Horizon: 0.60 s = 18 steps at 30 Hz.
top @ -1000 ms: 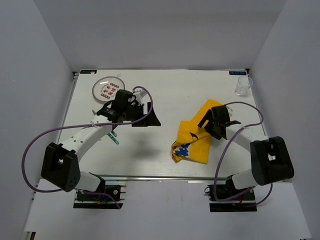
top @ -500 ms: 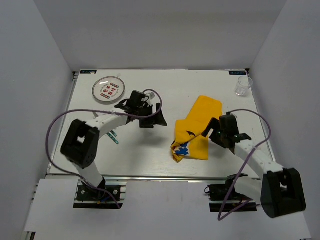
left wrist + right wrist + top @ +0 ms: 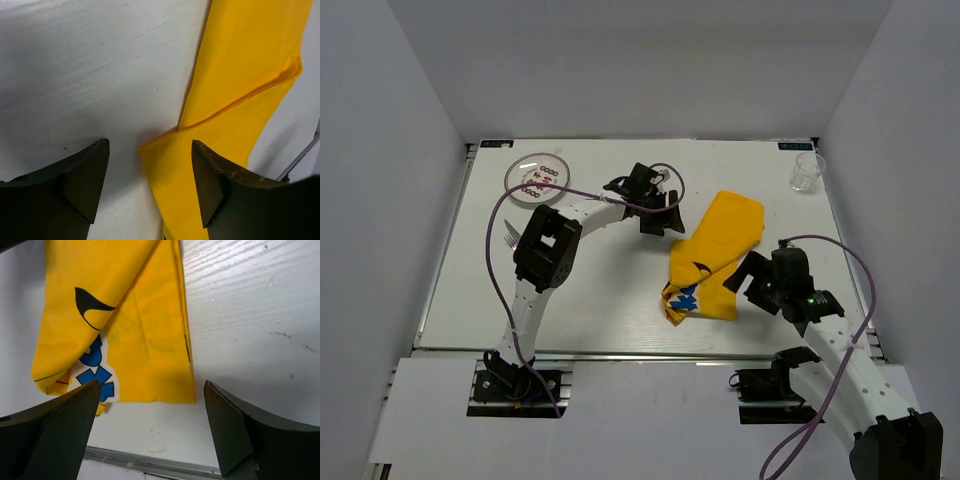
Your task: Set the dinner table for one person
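Observation:
The dinner table (image 3: 610, 300) is a large white tabletop with a metal rail (image 3: 650, 352) along its near edge. A yellow cartoon-printed placemat (image 3: 715, 250) lies partly folded at centre right. My left gripper (image 3: 662, 226) is open and empty at the placemat's left edge. In the left wrist view the gripper (image 3: 150, 185) has the yellow cloth's edge (image 3: 240, 85) between its fingers. My right gripper (image 3: 745, 274) is open and empty just above the placemat's near right corner. That corner (image 3: 145, 350) shows in the right wrist view, above the gripper (image 3: 150, 432).
A small plate with a red pattern (image 3: 538, 178) sits at the back left. A clear glass (image 3: 808, 172) stands at the back right corner. A fork (image 3: 510, 236) lies left of the left arm. White walls close in three sides.
The left gripper has swung right from beside the plate to the placemat's left edge. The right gripper has drawn back toward the near edge, off the cloth.

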Each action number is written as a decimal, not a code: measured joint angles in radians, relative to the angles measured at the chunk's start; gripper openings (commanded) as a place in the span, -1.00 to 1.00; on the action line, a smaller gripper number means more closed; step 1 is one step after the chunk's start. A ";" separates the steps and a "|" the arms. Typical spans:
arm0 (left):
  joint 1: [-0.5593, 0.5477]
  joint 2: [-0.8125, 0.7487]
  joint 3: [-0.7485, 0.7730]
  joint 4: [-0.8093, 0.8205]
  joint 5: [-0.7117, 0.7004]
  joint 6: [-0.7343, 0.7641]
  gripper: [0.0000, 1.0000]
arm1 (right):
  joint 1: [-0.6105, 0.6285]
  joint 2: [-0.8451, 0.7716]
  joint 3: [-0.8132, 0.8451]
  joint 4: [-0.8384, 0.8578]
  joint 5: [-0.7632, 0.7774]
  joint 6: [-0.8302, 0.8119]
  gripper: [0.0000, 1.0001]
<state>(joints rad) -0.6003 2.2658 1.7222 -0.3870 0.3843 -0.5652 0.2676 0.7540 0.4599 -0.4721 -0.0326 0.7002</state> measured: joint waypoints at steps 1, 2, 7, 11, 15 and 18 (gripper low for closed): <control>-0.005 0.000 0.002 -0.006 -0.010 0.002 0.45 | 0.000 -0.019 0.000 -0.022 0.004 -0.003 0.79; -0.009 -0.001 0.001 -0.014 -0.015 0.002 0.44 | 0.000 -0.034 0.000 -0.039 0.006 -0.005 0.79; -0.032 -0.031 -0.040 -0.030 -0.049 0.006 0.27 | -0.005 -0.049 0.022 -0.106 0.034 -0.016 0.79; -0.045 -0.037 -0.053 -0.052 -0.056 0.010 0.04 | -0.005 -0.036 0.035 -0.106 0.035 -0.021 0.78; -0.063 -0.036 -0.055 -0.078 -0.074 0.003 -0.07 | -0.005 -0.026 0.037 -0.105 0.035 -0.023 0.78; -0.077 -0.036 -0.060 -0.078 -0.087 -0.009 -0.54 | -0.005 -0.026 0.037 -0.105 0.035 -0.027 0.78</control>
<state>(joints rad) -0.6769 2.2295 1.6627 -0.4648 0.2977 -0.5739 0.2626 0.7280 0.4969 -0.5766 0.0029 0.6735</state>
